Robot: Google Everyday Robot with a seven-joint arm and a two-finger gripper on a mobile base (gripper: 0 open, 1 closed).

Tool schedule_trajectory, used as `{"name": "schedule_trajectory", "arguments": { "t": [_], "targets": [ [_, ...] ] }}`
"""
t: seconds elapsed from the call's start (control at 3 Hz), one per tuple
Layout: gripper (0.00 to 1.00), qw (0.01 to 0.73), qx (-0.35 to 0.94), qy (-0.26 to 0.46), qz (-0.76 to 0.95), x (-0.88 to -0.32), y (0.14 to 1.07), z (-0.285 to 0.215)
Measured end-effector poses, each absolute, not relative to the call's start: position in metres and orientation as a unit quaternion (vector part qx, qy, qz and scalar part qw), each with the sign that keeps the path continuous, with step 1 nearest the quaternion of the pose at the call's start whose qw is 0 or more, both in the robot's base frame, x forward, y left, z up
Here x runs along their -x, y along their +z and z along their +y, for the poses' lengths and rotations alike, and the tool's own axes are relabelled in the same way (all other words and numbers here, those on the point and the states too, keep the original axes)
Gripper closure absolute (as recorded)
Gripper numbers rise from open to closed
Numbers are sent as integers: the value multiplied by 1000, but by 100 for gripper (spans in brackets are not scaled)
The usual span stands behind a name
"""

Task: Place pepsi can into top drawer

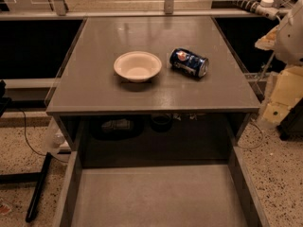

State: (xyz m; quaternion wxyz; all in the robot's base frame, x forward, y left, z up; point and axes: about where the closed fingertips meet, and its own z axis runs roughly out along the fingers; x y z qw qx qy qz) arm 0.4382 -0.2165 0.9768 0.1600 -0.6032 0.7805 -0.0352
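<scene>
The pepsi can (189, 62) lies on its side on the grey tabletop (94, 86), just right of a white bowl (137, 65). The top drawer (158, 197) is pulled open below the table's front edge, and its flat grey floor is bare. My white arm (289, 34) comes in at the right edge. My gripper (284, 93) hangs there as a cream-coloured block, off the table's right side, well to the right of the can and apart from it.
The drawer's side walls (68, 188) run toward me on both sides. Dark items sit in the cabinet behind the drawer (161, 122). A black cable and pole (38, 188) lie on the speckled floor at left. A rail (142, 14) lines the table's far edge.
</scene>
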Motion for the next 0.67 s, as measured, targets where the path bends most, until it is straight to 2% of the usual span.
{"name": "schedule_trajectory", "arguments": {
  "t": [0.67],
  "targets": [
    [0,187,616,-51,764,-458,983,-213]
  ]
}}
